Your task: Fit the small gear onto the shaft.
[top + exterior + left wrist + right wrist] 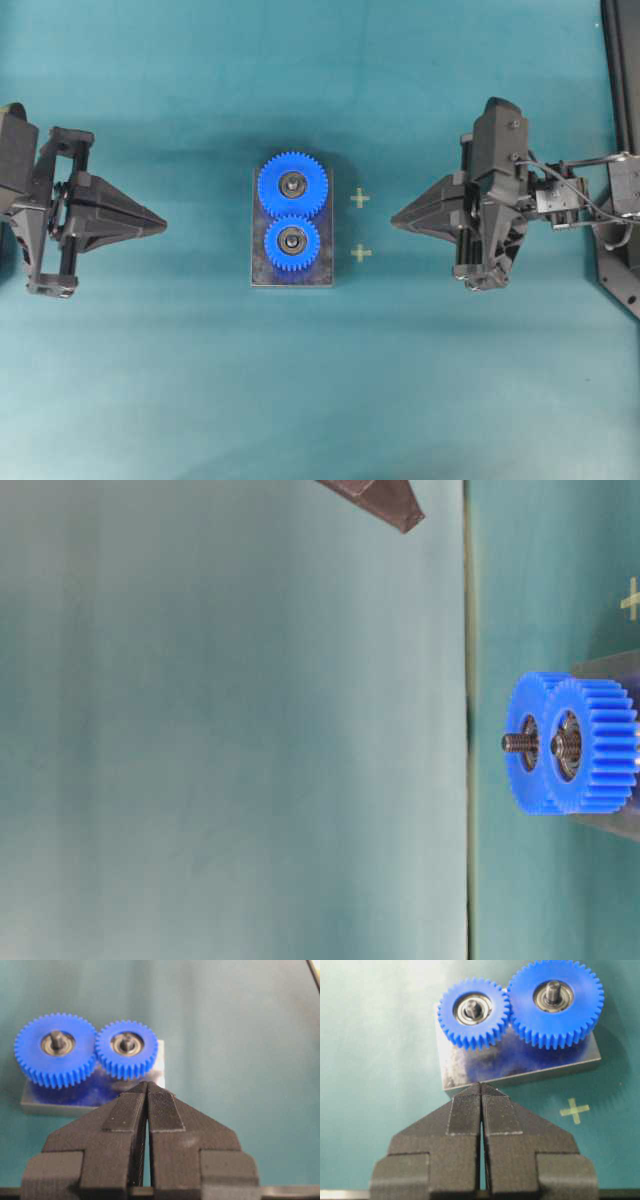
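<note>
Teal counter (150,400) carries a dark rectangular metal plate (325,265); both black grippers, left (160,224) and right (395,217), sit pinched together, empty, well apart from it. The bright blue small gear (292,241) is seated on its silvery shaft (472,1009), meshed with the larger blue gear (293,184). A careless sweep could knock it loose.

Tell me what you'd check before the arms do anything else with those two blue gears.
1. Small gear seated on the shaft: ok.
2. Its teeth meet the larger gear: ok.
3. Plate flat on the table: ok.
4. Left gripper shut, holding nothing, clear of the gears: ok.
5. Right gripper likewise: ok.
6. Gear pressed fully down: cannot tell.
</note>
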Available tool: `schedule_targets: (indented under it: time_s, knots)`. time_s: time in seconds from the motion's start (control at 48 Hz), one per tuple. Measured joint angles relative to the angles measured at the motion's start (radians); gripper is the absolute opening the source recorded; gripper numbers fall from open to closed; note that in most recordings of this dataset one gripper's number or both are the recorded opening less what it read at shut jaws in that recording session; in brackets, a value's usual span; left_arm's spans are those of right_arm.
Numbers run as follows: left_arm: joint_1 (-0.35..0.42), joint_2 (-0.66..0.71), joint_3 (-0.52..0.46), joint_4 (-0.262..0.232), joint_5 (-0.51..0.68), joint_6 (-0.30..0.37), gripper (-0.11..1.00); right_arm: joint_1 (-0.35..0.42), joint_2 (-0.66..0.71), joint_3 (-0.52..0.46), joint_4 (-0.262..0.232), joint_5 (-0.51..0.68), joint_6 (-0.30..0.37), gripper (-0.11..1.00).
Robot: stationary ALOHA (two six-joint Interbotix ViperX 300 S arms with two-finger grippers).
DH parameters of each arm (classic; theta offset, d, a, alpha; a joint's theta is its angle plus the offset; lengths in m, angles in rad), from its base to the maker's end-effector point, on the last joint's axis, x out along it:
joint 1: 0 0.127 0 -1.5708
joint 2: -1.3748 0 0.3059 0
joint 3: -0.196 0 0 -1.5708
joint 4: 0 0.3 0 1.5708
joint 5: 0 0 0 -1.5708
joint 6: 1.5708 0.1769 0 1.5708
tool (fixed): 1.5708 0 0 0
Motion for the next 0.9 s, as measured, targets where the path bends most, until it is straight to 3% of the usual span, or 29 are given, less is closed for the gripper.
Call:
schedule_targets:
  time_s: [0.896]
  knots:
    - [0.002,-0.009,0.011,0.002,0.000,0.002,0.00,0.000,-0.002,0.038,0.000,-0.071,0.002,-0.01]
